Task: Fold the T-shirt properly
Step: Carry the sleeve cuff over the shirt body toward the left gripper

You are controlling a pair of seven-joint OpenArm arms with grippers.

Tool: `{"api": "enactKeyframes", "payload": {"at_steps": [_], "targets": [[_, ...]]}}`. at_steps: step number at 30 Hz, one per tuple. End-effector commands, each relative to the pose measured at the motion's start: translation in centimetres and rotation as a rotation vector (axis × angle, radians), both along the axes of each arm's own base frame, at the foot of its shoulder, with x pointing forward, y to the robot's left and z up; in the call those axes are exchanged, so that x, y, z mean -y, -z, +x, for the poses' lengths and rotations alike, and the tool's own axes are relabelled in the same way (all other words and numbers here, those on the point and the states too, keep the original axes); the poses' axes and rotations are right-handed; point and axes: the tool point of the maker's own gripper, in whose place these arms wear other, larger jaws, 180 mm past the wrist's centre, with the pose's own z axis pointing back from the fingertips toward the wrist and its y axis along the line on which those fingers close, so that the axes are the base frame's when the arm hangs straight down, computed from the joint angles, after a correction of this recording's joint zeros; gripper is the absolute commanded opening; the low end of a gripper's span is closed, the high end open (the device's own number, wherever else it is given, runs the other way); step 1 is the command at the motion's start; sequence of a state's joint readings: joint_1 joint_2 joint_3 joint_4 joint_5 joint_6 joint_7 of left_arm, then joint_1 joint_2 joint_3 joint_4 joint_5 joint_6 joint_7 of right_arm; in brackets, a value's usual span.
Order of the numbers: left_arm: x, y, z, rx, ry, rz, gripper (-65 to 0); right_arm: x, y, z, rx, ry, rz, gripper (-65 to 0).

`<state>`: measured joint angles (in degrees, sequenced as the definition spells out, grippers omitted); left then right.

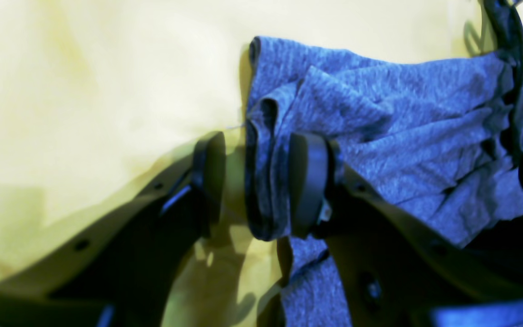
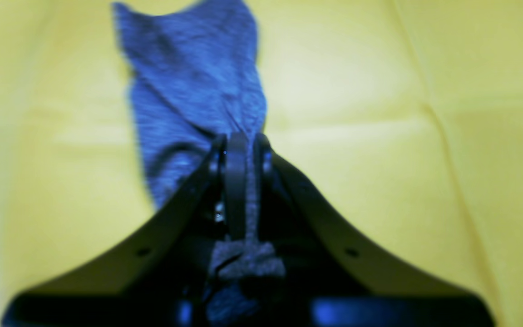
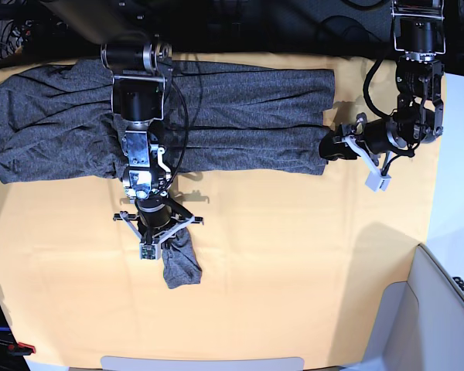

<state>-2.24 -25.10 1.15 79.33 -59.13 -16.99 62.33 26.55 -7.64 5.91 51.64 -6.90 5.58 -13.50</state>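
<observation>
The T-shirt (image 3: 216, 116) lies spread sideways across the upper part of the base view, on the yellow-orange table cloth (image 3: 294, 263). Its body runs from the upper left edge of the cloth to right of centre, in long horizontal creases. One sleeve end (image 3: 179, 267) extends down from the body into the lower left-centre of the frame and lies bunched on the cloth.

The right gripper (image 2: 239, 150) is closed on this sleeve end. In the right wrist view the two jaws stand pressed together with a thin band of grey fabric (image 2: 198, 91) clamped between them; more fabric fans out above the jaws toward the upper left of the frame, and a small tuft shows below them. This view is blurred.

The left gripper (image 1: 254, 181) is at the right end of the shirt body, at the right of centre in the base view. Its jaws stand partly open. In the left wrist view a folded edge of the fabric (image 1: 261, 172) sits in the gap between them. The right-hand pad (image 1: 307, 181) touches the fold; the left-hand pad (image 1: 209, 177) stands apart from it, over bare cloth.
</observation>
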Motion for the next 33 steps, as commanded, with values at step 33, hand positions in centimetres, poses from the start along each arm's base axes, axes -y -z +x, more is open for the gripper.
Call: {"api": "enactKeyframes", "payload": {"at_steps": [33], "targets": [[-0.6, -0.4, 0.3, 0.007, 0.005, 0.023, -43.0, -11.3, -13.7, -19.5, 0.336, -0.454, -0.08, -63.3]]}}
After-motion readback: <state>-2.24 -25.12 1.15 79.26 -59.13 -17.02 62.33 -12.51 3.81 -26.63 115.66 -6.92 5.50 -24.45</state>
